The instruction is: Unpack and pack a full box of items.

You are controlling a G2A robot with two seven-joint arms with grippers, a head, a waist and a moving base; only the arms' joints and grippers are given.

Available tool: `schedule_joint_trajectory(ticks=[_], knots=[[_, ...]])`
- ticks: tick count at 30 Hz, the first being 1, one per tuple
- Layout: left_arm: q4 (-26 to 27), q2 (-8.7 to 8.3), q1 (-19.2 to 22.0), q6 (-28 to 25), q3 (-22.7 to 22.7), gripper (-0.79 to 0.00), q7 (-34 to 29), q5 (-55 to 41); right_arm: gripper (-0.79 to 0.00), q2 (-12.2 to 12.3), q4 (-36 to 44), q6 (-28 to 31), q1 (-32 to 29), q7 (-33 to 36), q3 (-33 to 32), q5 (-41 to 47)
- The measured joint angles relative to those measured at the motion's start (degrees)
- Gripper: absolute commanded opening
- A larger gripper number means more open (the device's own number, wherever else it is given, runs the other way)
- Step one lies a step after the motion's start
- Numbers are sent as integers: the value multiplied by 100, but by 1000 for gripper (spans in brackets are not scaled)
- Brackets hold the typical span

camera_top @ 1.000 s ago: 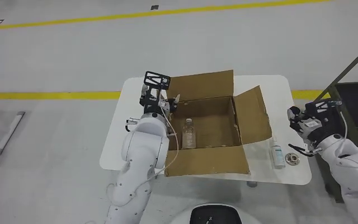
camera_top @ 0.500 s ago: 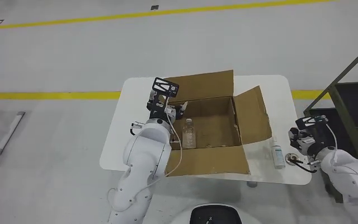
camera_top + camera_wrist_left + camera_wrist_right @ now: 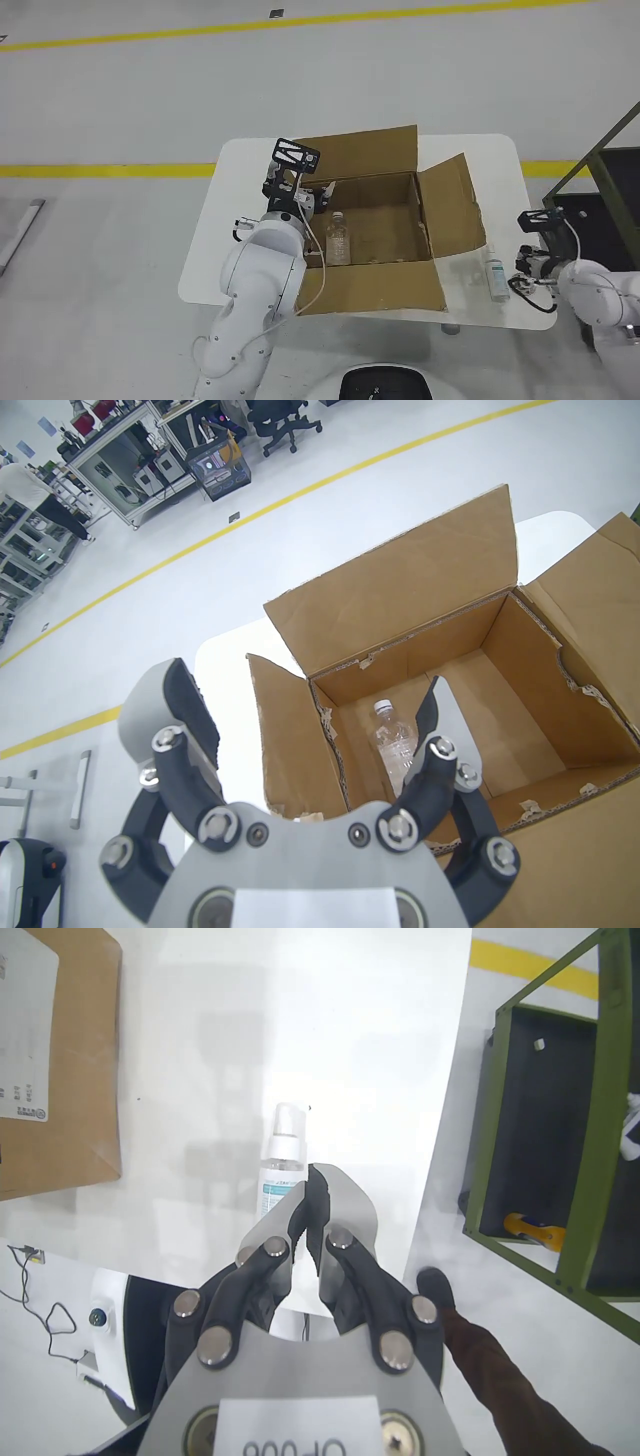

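The open cardboard box stands mid-table with its flaps folded out. A clear plastic bottle with a white cap lies on the box floor near the left wall; the left wrist view looks down on this bottle inside the box. My left gripper hovers over the box's far left corner, open and empty. A small white spray bottle lies on the table right of the box. My right gripper is just beside it at the table's right edge, shut, with the spray bottle lying past its tips.
A green metal rack stands right of the table, close to the right arm; it holds small items on its dark shelf. The white table has bare surface left of the box and along its right side.
My left gripper moved right from the box's left wall to over its far left corner, then held still. The right arm drew back and down to the table's right edge beside the spray bottle.
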State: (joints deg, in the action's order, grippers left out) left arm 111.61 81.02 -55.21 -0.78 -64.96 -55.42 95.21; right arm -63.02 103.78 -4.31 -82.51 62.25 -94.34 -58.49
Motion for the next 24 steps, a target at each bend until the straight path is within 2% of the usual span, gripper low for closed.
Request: schedule_joint_trajectory(ticks=[2,4,5,7,11,13,16,20,24], knots=[[0,0,0,0,0,0,0,0,-677,2,-129,10,165,265,93,51],[0,0,0,0,0,0,0,0,-613,6,-240,5,282,421,173,-8],[0,0,0,0,0,0,0,0,-539,7,-282,6,323,481,198,9],[0,0,0,0,0,0,0,0,-517,13,-364,35,405,602,244,9],[0,0,0,0,0,0,0,0,-425,26,-451,104,492,722,322,-88],[0,0,0,0,0,0,0,0,-431,28,-502,149,510,718,376,-101],[0,0,0,0,0,0,0,0,-397,25,-596,169,524,684,466,-109],[0,0,0,0,0,0,0,0,-246,22,-696,192,534,686,582,-139],[0,0,0,0,0,0,0,0,-277,18,-778,178,548,656,681,-167]])
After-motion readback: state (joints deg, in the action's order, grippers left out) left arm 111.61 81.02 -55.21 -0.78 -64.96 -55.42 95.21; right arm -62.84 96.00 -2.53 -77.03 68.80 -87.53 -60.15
